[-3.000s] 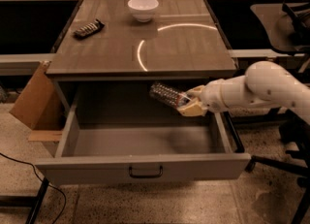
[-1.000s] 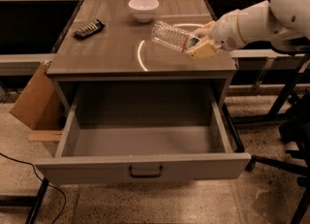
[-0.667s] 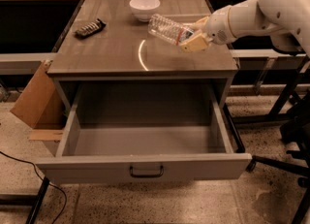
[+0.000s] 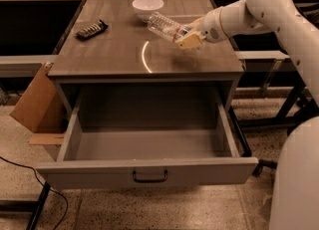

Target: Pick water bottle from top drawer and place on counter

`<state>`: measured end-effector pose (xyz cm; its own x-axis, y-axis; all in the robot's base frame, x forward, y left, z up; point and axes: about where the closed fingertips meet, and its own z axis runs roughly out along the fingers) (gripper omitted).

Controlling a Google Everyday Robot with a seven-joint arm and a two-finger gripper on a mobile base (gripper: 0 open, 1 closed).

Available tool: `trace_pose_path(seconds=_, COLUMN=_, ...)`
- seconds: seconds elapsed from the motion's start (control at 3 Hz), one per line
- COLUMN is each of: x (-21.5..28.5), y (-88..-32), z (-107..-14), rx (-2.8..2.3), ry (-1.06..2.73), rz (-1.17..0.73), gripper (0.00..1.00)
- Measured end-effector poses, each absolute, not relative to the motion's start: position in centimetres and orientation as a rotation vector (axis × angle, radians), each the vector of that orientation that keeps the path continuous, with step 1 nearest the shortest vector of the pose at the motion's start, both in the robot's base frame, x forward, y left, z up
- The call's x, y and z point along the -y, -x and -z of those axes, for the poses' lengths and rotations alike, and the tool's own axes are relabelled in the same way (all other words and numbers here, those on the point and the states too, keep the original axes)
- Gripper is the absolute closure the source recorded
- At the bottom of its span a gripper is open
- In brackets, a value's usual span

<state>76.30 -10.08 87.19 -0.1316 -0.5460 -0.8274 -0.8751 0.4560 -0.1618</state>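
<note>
- The pincer (image 4: 186,36) is opening around the water bottle (image 4: 163,26), its tan pads (image 4: 192,40) at the end of the bottle nearest the arm.
- The pincer hangs above the right part of the desk (image 4: 114,50), towards the far side, with its shadow on the wood below it.
- The water bottle is clear and ribbed. It is being let go, tilted almost onto its side, just above the desk surface.
- The bottle's free end points to the far left, close to a white bowl (image 4: 148,6). Whether the two touch cannot be told.
- The white arm (image 4: 249,11) comes in from the right edge of the scene and bends down to the pincer.
- The white bowl stands upright at the far middle of the desk.
- A small dark flat object (image 4: 91,29) lies on the far left part of the desk, well apart from the bottle.
- A bright curved streak of glare (image 4: 144,57) crosses the glossy wood near the middle.
- Under the desk the top drawer (image 4: 89,173) is pulled fully out towards the near side; its grey interior shows nothing in it.
- A small dark bar handle (image 4: 149,176) sits at the centre of the drawer's front panel.
- A tan cardboard box (image 4: 34,99) leans by the left side of the drawer.
- A large white part of the robot's body (image 4: 298,184) fills the near right corner.
</note>
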Motion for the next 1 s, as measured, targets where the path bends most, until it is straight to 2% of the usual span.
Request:
trace_pose_path(seconds=0.33, x=9.58, y=-77.15, z=-86.58, rx=-1.817, ry=1.207, rz=-0.476, gripper=0.04)
trace_pose_path(seconds=0.67, x=9.77, y=-77.34, z=-86.64, rx=-1.818, ry=1.208, rz=-0.478, gripper=0.0)
trace_pose_path(seconds=1.0, x=9.84, y=-77.24, z=-86.72, rx=-1.817, ry=1.209, rz=-0.476, gripper=0.0)
